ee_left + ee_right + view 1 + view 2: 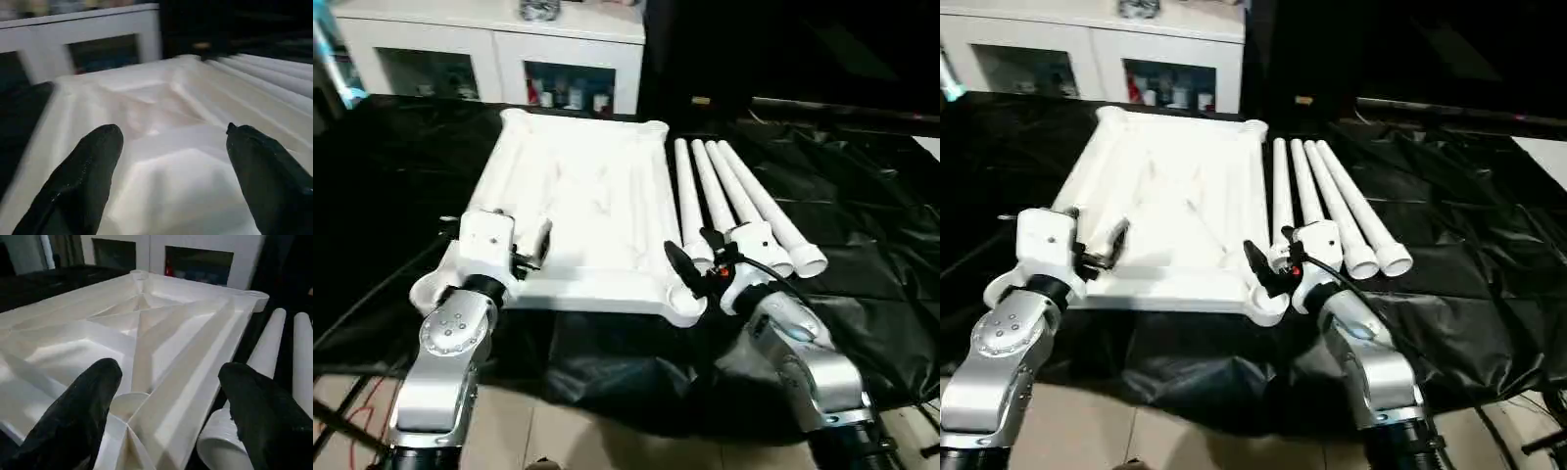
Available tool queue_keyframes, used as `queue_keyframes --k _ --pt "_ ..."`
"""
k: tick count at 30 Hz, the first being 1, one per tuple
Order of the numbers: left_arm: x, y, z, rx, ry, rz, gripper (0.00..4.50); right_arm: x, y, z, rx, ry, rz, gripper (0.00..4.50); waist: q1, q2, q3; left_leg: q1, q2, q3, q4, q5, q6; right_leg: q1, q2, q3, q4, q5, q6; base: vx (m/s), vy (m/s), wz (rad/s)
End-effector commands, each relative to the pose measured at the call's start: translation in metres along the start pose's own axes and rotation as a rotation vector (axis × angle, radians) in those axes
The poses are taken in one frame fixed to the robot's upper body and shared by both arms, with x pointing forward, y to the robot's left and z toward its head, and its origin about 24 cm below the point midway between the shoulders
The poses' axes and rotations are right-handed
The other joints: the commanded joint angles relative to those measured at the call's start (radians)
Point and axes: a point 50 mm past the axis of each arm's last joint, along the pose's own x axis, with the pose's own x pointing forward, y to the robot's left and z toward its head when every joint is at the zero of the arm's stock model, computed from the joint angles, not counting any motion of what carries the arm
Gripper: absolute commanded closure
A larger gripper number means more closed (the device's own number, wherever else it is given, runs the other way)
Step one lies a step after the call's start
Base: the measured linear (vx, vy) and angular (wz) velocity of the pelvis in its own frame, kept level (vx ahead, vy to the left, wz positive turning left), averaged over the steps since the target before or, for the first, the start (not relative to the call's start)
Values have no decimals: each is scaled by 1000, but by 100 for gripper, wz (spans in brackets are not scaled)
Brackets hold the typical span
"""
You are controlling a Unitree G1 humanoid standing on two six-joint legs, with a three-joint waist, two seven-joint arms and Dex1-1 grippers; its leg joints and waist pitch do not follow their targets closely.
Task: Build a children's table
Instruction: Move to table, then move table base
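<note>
- I see the tabletop (582,211) lying upside down on a black sheet (862,294), its ribbed underside facing up and its lobed corners showing at the far and near ends.
- The four legs (734,201) lie side by side on the sheet just beside the tabletop's right edge, their wide open ends pointing toward me; none is fitted into a corner socket yet.
- My left gripper (168,161) sits over the near left part of the tabletop. Its two black fingers (80,178) stand wide apart with nothing between them, the white plastic showing in the gap.
- My right gripper (168,401) is at the near right corner of the tabletop. Its fingers (259,406) are also spread wide and hold nothing; one lines up over the ribbed corner, the other over the nearest leg's open end.
- In the right wrist view a round socket (129,404) sits at the corner where the ribs meet, between the fingers.
- Neither gripper touches the plastic below it.
- Beyond the sheet stands a white cabinet (494,49) with glass doors, small items behind the glass.
- Light floor (568,436) shows at the near edge, below the sheet.
</note>
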Motion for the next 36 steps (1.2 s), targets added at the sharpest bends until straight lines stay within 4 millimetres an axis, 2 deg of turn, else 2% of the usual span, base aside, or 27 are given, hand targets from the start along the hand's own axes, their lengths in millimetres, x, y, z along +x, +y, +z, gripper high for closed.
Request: queue_keyframes --k 1,2,3,4,5,6,7,8,9,11,12,13,14,15,17,20,22,26,27,30,35,36 --pt "7 -17 0 28 7 -193 62 -4 -6 11 -52 -10 58 80 1 17 -40 25 63 -24 -110 -372 -68 -5 -49 31 -90 -255 -145 0 0 0" --pt "9 -22 0 52 7 -269 62 -6 -8 13 -73 4 92 80 3 17 -41 22 63 -22 -110 -349 -63 -3 -48 31 -88 -228 -143 0 0 0" --pt "11 -26 -1 82 8 -330 62 -9 -10 14 -90 17 137 80 4 25 -42 23 62 -22 -109 -340 -63 -3 -47 31 -86 -212 -144 0 0 0" --pt "11 -26 -1 86 9 -342 62 -9 -11 15 -93 21 144 80 3 18 -44 19 63 -21 -108 -319 -55 2 -47 31 -84 -179 -149 0 0 0" --pt "13 -31 -3 106 16 -441 62 -13 -14 17 -124 50 204 80 3 17 -44 16 63 -20 -108 -299 -50 5 -48 31 -81 -155 -154 0 0 0" --pt "14 -36 -5 117 29 -547 62 -17 -17 19 -158 81 262 80 4 24 -47 19 61 -17 -103 -261 -35 6 -47 31 -80 -105 -166 0 0 0" --pt "14 -41 -7 115 55 -663 62 -22 -20 21 -198 119 317 80 4 24 -49 21 61 -16 -101 -249 -30 7 -46 31 -77 -86 -174 0 0 0" --pt "14 -41 -7 115 55 -663 62 -22 -20 21 -198 119 317 80 4 21 -52 18 62 -14 -98 -208 -18 11 -46 30 -68 -23 -193 0 0 0" --pt "14 -44 -10 145 95 -765 62 -26 -24 21 -225 161 357 80 3 23 -52 15 61 -13 -97 -184 -9 13 -47 30 -66 11 -203 0 0 0" --pt "16 -47 -13 186 134 -858 62 -29 -27 22 -230 182 384 80 1 24 -57 13 60 -8 -89 -121 18 16 -47 29 -58 92 -225 0 0 0" --pt "16 -47 -14 190 137 -865 78 -29 -27 23 -230 183 387 80 -2 23 -61 11 58 -5 -83 -89 36 18 -46 29 -54 142 -241 0 0 0" --pt "17 -50 -16 228 161 -921 88 -31 -28 23 -233 193 412 80 -4 27 -62 9 58 -5 -81 -66 50 18 -45 28 -50 179 -255 0 0 0" --pt "19 -51 -18 234 172 -941 97 -32 -27 23 -235 199 427 80 -5 24 -61 12 61 -2 -81 -82 61 16 -46 29 -53 168 -269 0 0 0" --pt "22 -52 -18 239 173 -951 109 -33 -26 22 -239 209 445 80 -6 28 -61 12 62 -2 -80 -86 62 16 -47 30 -51 165 -276 0 0 0" --pt "28 -53 -19 240 177 -983 120 -35 -23 21 -243 234 495 80 -6 26 -57 15 64 1 -82 -118 67 14 -46 31 -57 124 -290 0 0 0" --pt "38 -51 -19 248 198 -1019 155 -39 -19 21 -232 261 565 80 -4 27 -53 22 71 6 -88 -189 47 10 -49 32 -64 23 -294 0 0 0" --pt "43 -49 -19 261 213 -1028 173 -40 -17 20 -235 280 590 80 -2 27 -53 22 71 7 -90 -202 37 9 -50 33 -66 -2 -288 0 0 0" --pt "49 -46 -20 264 233 -1050 201 -41 -18 19 -246 297 598 80 -1 29 -55 23 72 8 -89 -193 27 9 -52 33 -64 14 -291 0 0 0" --pt "52 -45 -21 281 244 -1046 209 -41 -18 19 -248 299 599 80 -1 27 -54 20 72 8 -90 -192 29 10 -54 33 -65 16 -293 0 0 0" --pt "57 -42 -21 289 256 -1035 247 -41 -17 19 -249 303 601 80 0 27 -56 21 74 8 -89 -183 33 11 -56 33 -64 30 -299 0 0 0" --pt "65 -39 -25 332 286 -1031 280 -42 -16 18 -251 316 608 80 1 27 -56 21 74 8 -88 -175 43 10 -56 33 -64 39 -306 0 0 0" --pt "67 -39 -25 330 288 -1028 299 -42 -16 18 -251 316 608 80 1 26 -56 20 75 8 -87 -174 44 12 -57 33 -63 43 -309 0 0 0"
